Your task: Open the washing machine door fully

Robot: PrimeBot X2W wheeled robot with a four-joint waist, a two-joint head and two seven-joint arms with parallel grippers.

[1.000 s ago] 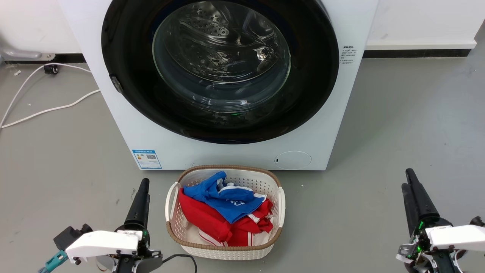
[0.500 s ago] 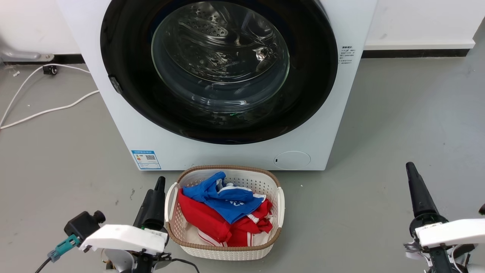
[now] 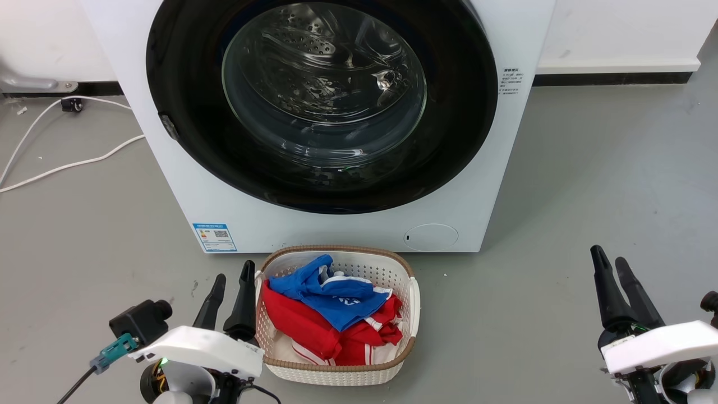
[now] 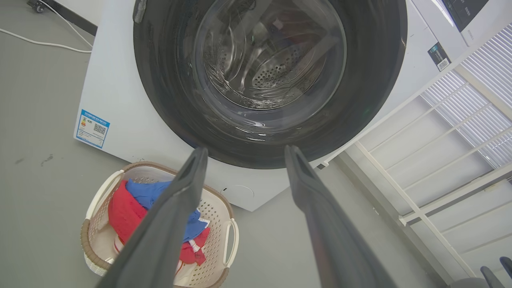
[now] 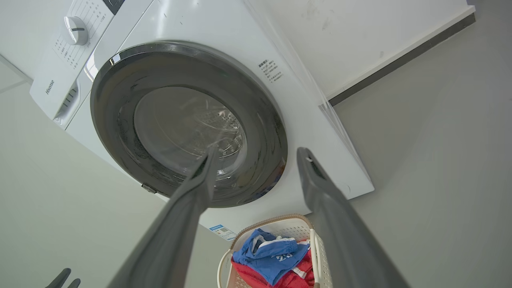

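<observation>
Both stand spread-fingered: the left gripper (image 3: 234, 271) just beside the white, brown-rimmed plastic laundry basket (image 3: 336, 248), the right gripper (image 3: 607, 256) well apart on the basket's other side. Beyond the basket, the round black-rimmed glass washing machine door (image 3: 322, 101) sits closed on the boxy white washing machine (image 3: 179, 185).

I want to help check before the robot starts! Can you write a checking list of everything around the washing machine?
Surface: smooth grey floor with small scuffs.
Job's things: washing machine door looks shut, flush with the white washing machine.
Clutter: laundry basket in front of the machine, holding red and blue clothes.
Grippers: left gripper open, empty, beside the basket; right gripper open, empty, over the floor; both apart from the door.
Cables: white cable on the floor left of the machine.
Surroundings: white wall with dark baseboard behind.
</observation>
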